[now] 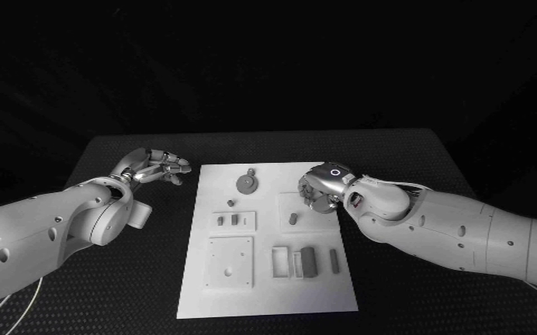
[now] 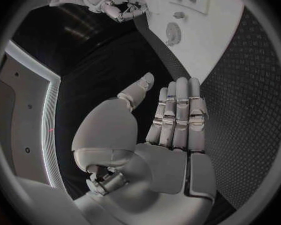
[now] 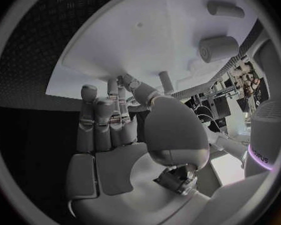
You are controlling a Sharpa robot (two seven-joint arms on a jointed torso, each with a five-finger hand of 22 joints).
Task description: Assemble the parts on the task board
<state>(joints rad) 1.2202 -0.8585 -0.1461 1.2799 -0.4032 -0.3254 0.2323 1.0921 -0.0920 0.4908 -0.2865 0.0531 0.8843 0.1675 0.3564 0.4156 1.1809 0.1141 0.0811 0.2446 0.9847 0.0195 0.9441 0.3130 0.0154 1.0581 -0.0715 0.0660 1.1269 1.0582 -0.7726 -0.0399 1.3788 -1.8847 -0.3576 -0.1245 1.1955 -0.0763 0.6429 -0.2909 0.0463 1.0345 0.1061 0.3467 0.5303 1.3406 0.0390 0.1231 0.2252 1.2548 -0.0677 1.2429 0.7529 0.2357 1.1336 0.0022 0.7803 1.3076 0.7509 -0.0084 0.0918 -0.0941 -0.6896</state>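
Right hand (image 1: 321, 188) closed over task board (image 1: 268, 288), most likely holding something; left hand (image 1: 157, 166) beside it, empty, fingers apart.

matt white task board (image 1: 268, 273), dimpled black table (image 1: 425, 157)

Robotics lab, staged test cell. Black table (image 1: 425, 157) with a dotted mat surface, black backdrop behind it. White task board (image 1: 268, 281) lies at centre with recessed pockets and small grey parts (image 1: 246, 184), a bench-test fixture. Right wrist view shows racks of equipment (image 3: 237, 82) and cabling past the table edge. Left wrist view shows a white-framed panel (image 2: 28, 110) beside the cell.
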